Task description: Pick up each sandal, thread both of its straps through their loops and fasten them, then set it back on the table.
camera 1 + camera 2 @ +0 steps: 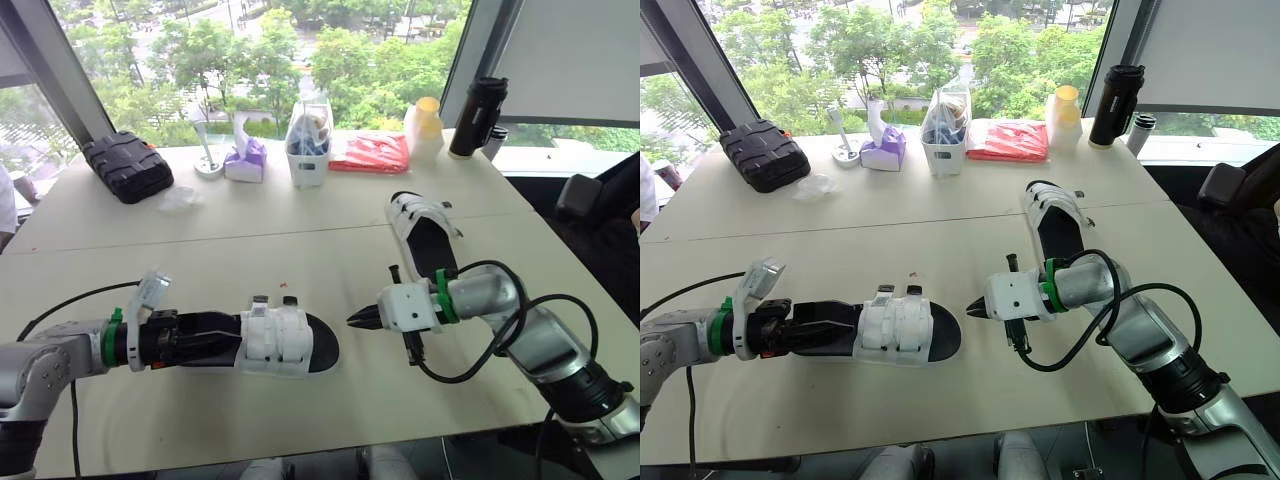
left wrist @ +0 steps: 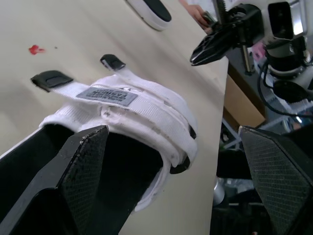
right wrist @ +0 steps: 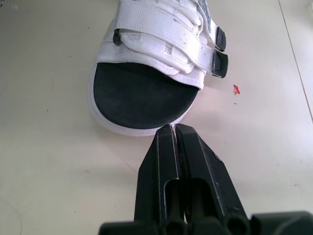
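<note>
Closest in, the left gripper (image 1: 220, 345) and right gripper (image 1: 358, 319) flank the near sandal (image 1: 285, 340), which lies flat on the surface (image 1: 200, 250). Both of its white straps (image 3: 161, 29) cross the upper and look threaded and pressed down, with their black tabs (image 3: 218, 58) poking out at the side. I judge this sandal done and set back. The far sandal (image 1: 425, 235) lies beyond the right arm, and I cannot tell whether its straps are fastened, so it may be what is left. The left gripper is spread wide at the heel, one finger (image 2: 80, 166) over the black footbed, gripping nothing. The right gripper is pressed together and empty, its tip just short of the toe.
</note>
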Controlling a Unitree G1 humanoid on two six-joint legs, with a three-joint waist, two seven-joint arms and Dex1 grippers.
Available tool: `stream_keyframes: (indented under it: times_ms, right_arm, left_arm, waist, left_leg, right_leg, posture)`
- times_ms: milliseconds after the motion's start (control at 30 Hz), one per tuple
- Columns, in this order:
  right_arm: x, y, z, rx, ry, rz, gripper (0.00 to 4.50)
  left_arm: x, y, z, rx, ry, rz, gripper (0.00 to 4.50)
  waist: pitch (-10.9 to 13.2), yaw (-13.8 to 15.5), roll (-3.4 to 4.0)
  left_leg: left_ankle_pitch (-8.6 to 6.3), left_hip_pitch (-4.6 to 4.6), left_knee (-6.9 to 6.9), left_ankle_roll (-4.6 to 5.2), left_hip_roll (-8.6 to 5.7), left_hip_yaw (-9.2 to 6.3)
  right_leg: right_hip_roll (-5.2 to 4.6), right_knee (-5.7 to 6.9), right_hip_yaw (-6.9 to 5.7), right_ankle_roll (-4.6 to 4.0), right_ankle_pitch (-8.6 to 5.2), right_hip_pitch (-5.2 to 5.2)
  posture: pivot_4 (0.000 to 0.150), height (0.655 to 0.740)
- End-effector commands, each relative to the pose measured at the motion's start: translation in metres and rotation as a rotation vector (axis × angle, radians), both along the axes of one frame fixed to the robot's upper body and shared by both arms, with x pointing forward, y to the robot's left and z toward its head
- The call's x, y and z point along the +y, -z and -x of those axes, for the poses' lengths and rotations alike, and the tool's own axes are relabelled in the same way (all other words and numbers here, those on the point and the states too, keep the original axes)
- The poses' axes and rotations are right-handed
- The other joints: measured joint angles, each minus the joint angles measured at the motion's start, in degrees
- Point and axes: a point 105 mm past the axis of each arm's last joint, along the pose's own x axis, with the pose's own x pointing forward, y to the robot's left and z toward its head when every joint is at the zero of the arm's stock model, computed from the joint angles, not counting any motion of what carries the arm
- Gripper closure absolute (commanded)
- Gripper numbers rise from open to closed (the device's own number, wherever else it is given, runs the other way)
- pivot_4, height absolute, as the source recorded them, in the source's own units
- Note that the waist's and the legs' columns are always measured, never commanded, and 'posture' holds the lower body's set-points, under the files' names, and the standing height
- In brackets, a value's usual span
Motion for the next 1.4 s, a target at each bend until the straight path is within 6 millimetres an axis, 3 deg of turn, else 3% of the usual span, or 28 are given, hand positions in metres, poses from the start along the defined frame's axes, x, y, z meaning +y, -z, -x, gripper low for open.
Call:
stream_keyframes:
  times_ms: [33,167,300,467,700,800,1033,1133,1300,1400]
  right_arm:
    - [-0.002,-0.020,0.003,-0.061,-0.014,-0.011,4.50]
    - [-0.004,-0.026,0.003,-0.077,-0.009,-0.012,4.50]
    - [-0.008,-0.047,-0.001,-0.117,0.012,-0.028,4.50]
    - [-0.011,-0.056,-0.004,-0.138,0.026,-0.026,4.50]
    - [-0.012,-0.060,-0.006,-0.147,0.041,-0.031,4.50]
    - [-0.012,-0.057,-0.006,-0.144,0.050,-0.027,4.50]
    - [-0.012,-0.051,-0.005,-0.137,0.068,-0.030,4.50]
    - [-0.012,-0.049,-0.005,-0.136,0.070,-0.032,4.50]
    - [-0.008,-0.047,-0.005,-0.134,0.070,-0.046,4.50]
    - [-0.006,-0.045,-0.006,-0.131,0.070,-0.054,4.50]
  left_arm:
    - [0.003,-0.005,0.002,0.021,-0.022,0.026,0.07]
    - [0.002,0.000,-0.001,0.068,-0.047,0.048,0.07]
    - [-0.010,0.013,-0.003,0.191,-0.037,0.120,0.07]
    - [-0.041,0.032,-0.002,0.288,0.042,0.139,0.07]
    - [-0.078,0.031,-0.024,0.344,0.079,0.230,0.07]
    - [-0.089,0.029,-0.028,0.370,0.097,0.269,0.93]
    - [-0.095,0.018,-0.038,0.396,0.078,0.360,4.48]
    - [-0.094,0.004,-0.050,0.356,0.027,0.422,4.48]
    - [-0.091,-0.036,-0.093,0.230,-0.182,0.582,4.48]
    - [-0.074,-0.057,-0.138,0.113,-0.495,0.667,4.48]
  waist:
    - [0.0,0.0,0.00]
    - [0.1,-0.1,-0.02]
    - [0.1,-0.1,0.05]
    - [0.2,0.1,-0.01]
    - [0.2,0.1,-0.04]
    - [0.2,0.2,-0.03]
    - [0.2,0.2,0.02]
    - [0.2,0.4,-0.02]
    - [0.3,1.2,-0.29]
    - [0.4,1.4,-0.36]
  left_leg:
    - [0.00,0.00,0.00,0.00,-0.01,0.00]
    - [0.00,-0.01,-0.01,0.00,-0.01,-0.02]
    - [0.00,0.00,0.00,0.00,-0.01,-0.01]
    - [0.00,-0.01,0.00,-0.01,-0.03,0.00]
    - [0.01,-0.01,0.07,-0.02,-0.11,0.00]
    - [0.01,0.00,0.06,-0.02,-0.11,0.00]
    - [0.02,-0.03,0.12,-0.04,-0.26,0.00]
    - [0.10,-0.05,0.15,-0.17,-0.29,-0.02]
    - [0.13,-0.08,0.26,-0.23,-0.31,-0.03]
    - [0.28,-0.09,0.26,-0.51,-0.32,0.00]
  right_leg:
    - [-0.01,-0.01,0.01,0.00,0.00,0.00]
    - [-0.01,-0.02,0.00,0.01,0.00,0.00]
    - [-0.03,-0.01,0.01,0.00,0.01,0.00]
    - [-0.03,-0.02,0.00,0.01,0.02,0.01]
    - [-0.12,-0.03,0.00,0.02,0.03,0.04]
    - [-0.12,-0.02,0.01,0.03,0.03,0.04]
    - [-0.31,-0.03,0.01,0.15,0.10,0.05]
    - [-0.34,-0.01,-0.02,0.24,0.15,0.06]
    - [-0.36,-0.02,-0.02,0.37,0.23,0.11]
    - [-0.39,-0.07,-0.01,0.39,0.24,0.10]
  posture:
    - [0.150,0.7400]
    - [0.150,0.7400]
    - [0.150,0.7400]
    - [0.150,0.7400]
    - [0.150,0.7400]
    - [0.150,0.7400]
    - [0.150,0.7400]
    - [0.150,0.7400]
    - [0.150,0.7400]
    - [0.150,0.7400]
